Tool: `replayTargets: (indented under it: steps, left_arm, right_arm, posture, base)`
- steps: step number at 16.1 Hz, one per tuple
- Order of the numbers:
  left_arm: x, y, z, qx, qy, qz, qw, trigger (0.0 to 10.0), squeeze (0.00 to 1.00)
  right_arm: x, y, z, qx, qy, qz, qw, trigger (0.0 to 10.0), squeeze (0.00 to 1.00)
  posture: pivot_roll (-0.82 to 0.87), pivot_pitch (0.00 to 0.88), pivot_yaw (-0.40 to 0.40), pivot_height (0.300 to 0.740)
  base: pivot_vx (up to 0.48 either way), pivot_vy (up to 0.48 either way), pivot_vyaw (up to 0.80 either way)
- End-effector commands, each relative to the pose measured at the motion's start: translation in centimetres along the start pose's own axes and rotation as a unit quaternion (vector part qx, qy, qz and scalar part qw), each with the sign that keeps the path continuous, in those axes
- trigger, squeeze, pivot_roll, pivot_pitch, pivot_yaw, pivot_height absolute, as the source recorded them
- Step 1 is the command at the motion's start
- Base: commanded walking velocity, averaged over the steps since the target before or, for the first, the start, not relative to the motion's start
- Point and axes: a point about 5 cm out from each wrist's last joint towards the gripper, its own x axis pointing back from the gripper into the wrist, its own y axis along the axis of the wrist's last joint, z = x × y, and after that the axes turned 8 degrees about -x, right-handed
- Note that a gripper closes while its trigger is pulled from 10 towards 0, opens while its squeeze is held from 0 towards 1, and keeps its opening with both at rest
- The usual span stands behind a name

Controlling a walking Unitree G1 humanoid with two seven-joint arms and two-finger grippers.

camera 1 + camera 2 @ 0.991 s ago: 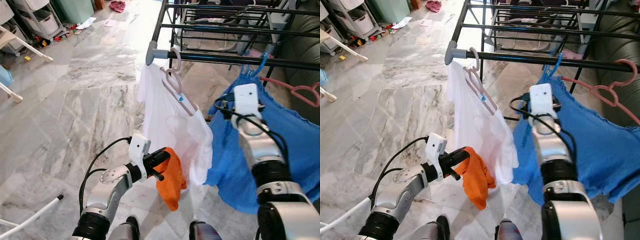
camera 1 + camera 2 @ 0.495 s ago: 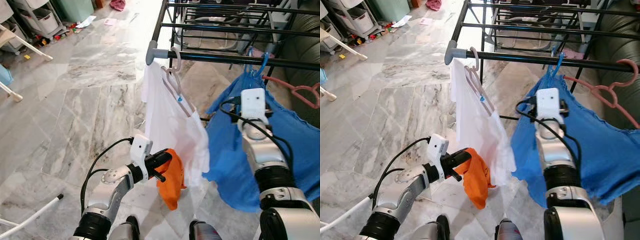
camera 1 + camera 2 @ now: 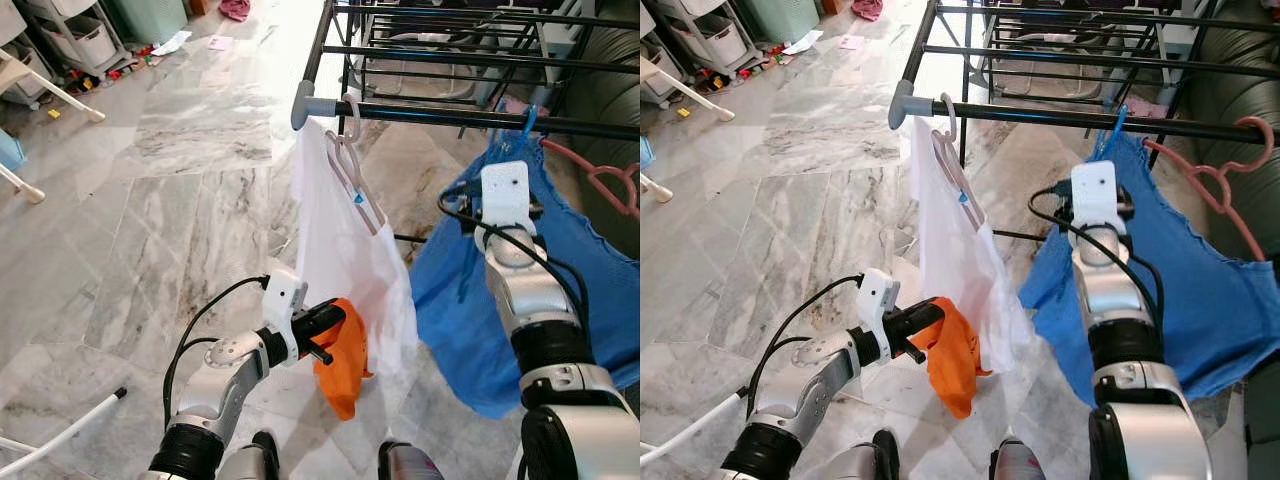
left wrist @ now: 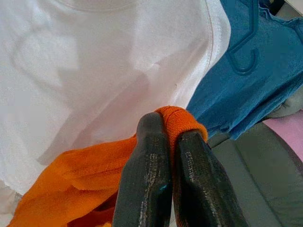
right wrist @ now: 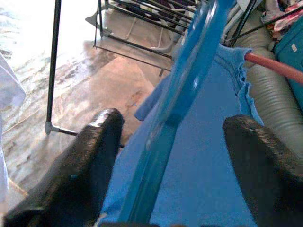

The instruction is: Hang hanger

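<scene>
Right end effector [image 5: 165,156] now spread around blue hanger [image 5: 182,101] on rail [image 3: 480,117], left end effector [image 4: 163,182] pinching orange cloth [image 4: 71,179]

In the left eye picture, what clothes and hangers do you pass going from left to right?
Orange cloth in the left gripper → white shirt on its pale hanger → blue garment → pink hanger.

Black drying rack [image 3: 470,118] stands on grey marble floor [image 3: 180,200]. Front rail carries a white shirt [image 3: 350,260] on a pale hanger [image 3: 352,165], a blue garment [image 3: 470,290] on a blue hanger [image 3: 527,122], and a pink hanger [image 3: 600,180] at the right end.
</scene>
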Motion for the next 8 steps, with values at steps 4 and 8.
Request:
replayTargets:
  steps: [4,8]
  left_arm:
    - [0.0,-0.4,-0.1,0.001,0.001,0.009,1.0,10.0,0.0]
    - [0.1,-0.5,0.1,0.0,0.007,0.013,1.0,10.0,0.0]
  right_arm:
    - [0.2,-0.4,0.3,-0.006,-0.013,0.014,1.0,3.3,0.0]
    - [1.1,-1.7,-1.6,-0.005,-0.036,0.026,0.999,9.9,0.0]
  posture:
    - [-0.18,0.235,0.062,0.74]
    - [-0.19,0.233,0.067,0.74]
  base:
    - [0.0,0.0,0.0]
    - [0.0,0.0,0.0]
